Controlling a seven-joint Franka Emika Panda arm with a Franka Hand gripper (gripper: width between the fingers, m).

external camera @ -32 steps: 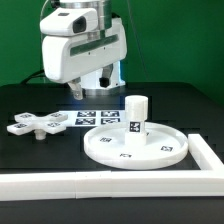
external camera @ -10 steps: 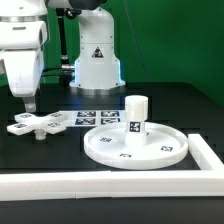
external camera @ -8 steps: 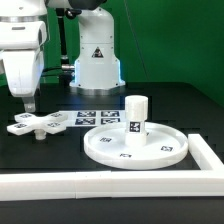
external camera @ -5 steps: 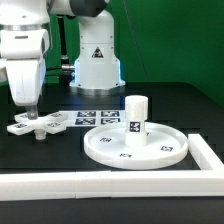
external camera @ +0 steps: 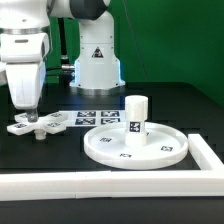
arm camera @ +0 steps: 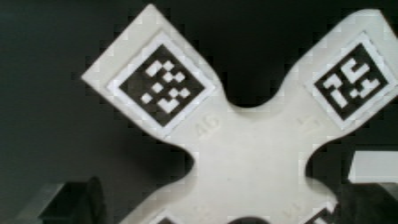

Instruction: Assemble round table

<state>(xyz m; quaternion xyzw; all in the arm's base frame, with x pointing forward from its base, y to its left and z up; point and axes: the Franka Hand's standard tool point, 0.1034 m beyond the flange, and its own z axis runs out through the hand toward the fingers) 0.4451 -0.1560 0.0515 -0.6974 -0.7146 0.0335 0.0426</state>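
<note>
The small cross-shaped piece (external camera: 40, 124) stands on a short stem on the black table at the exterior view's left. My gripper (external camera: 31, 115) is right over it, fingertips down at its centre. In the wrist view the cross-shaped piece (arm camera: 249, 130) fills the picture, and my gripper (arm camera: 217, 205) stands open, with the dark fingers (arm camera: 71, 203) on either side of its centre. The large rimmed round disc (external camera: 105, 150) lies at the middle right. The short cylindrical post (external camera: 136, 112) stands upright on it.
The marker board (external camera: 95, 118) lies flat behind the disc. The long white border rail (external camera: 90, 182) runs along the front and up the exterior view's right side. The arm's base (external camera: 97, 65) stands at the back.
My gripper moved from above the marker board to the exterior view's left. In the last second it shifted slightly right and came down onto the cross-shaped piece. The parts have not moved.
</note>
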